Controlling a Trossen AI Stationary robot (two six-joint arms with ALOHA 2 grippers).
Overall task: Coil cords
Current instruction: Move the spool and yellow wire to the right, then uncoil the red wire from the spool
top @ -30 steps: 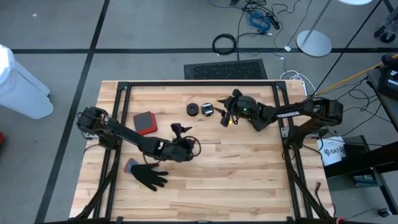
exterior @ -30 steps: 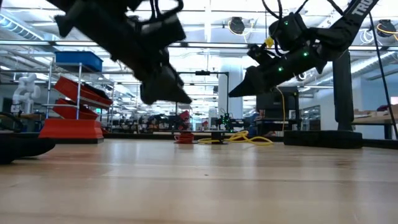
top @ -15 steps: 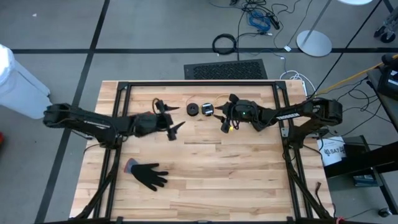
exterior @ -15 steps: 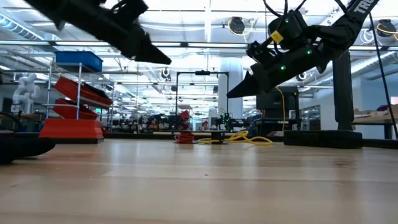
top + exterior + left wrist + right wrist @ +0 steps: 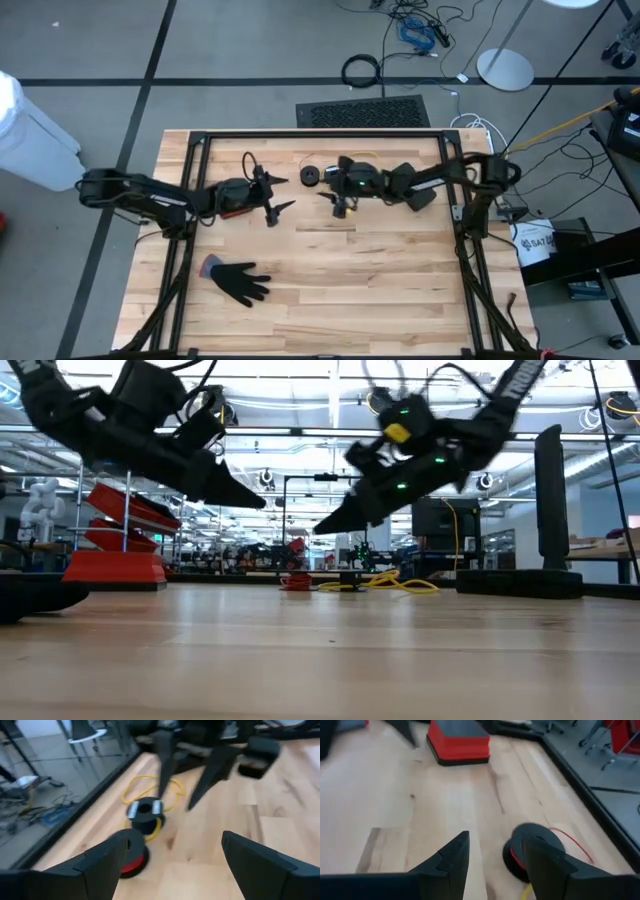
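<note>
1. My left end effector (image 5: 275, 195) hangs released above the table (image 5: 330, 280), fingers spread, grasping nothing.
2. My right end effector (image 5: 333, 197) is likewise released and empty, facing the left one.
3. The yellow-orange cord (image 5: 150, 795) lies loose around a black spool (image 5: 145, 812) just ahead of my left fingers; a second spool (image 5: 530, 851) carries red cord.
4. I judge the approach best made low and slow, pinching the loose yellow strand, not the spool.
</note>
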